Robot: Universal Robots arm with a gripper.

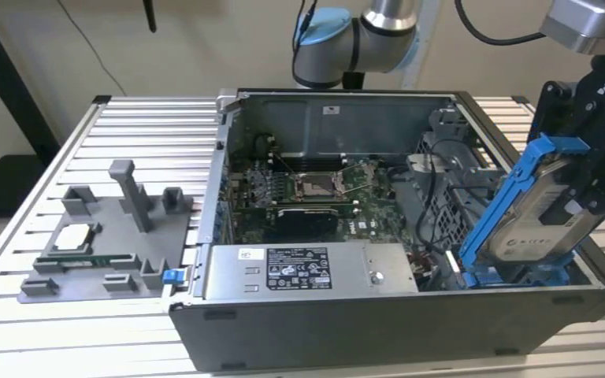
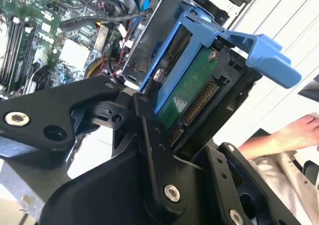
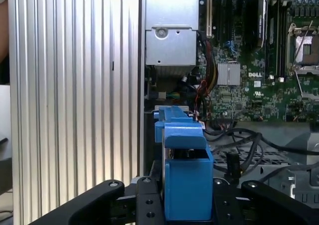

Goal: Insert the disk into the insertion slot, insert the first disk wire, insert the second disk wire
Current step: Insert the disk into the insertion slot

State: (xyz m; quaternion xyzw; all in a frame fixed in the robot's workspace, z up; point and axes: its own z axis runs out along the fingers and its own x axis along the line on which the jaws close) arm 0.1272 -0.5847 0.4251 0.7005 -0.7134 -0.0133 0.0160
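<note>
At the exterior view's right end of the open grey computer case (image 1: 387, 331), your black claw (image 1: 581, 169) is clamped on the flat silver-grey hard disk with a white label in its bright blue plastic carrier frame (image 1: 539, 216). The disk stands steeply tilted, its upper end leaning out past the case wall. Its lower end is down at the narrow insertion slot of the grey perforated-metal drive cage (image 1: 502, 276); you cannot tell how far it has entered.

In the second wrist view you see the disk's green circuit-board underside (image 2: 189, 90) between the black fingers (image 2: 149, 135), and a person's hand (image 2: 294, 135) rests off to the side, well apart from the claw.

Beside the slot, along the case's near edge, lies the grey power-supply box with a black label (image 1: 302, 272), and beyond it the green motherboard (image 1: 313, 189). The case sits on the slatted aluminium desk (image 1: 124, 118), with a grey plastic parts fixture (image 1: 103, 236) at the exterior view's left.
</note>
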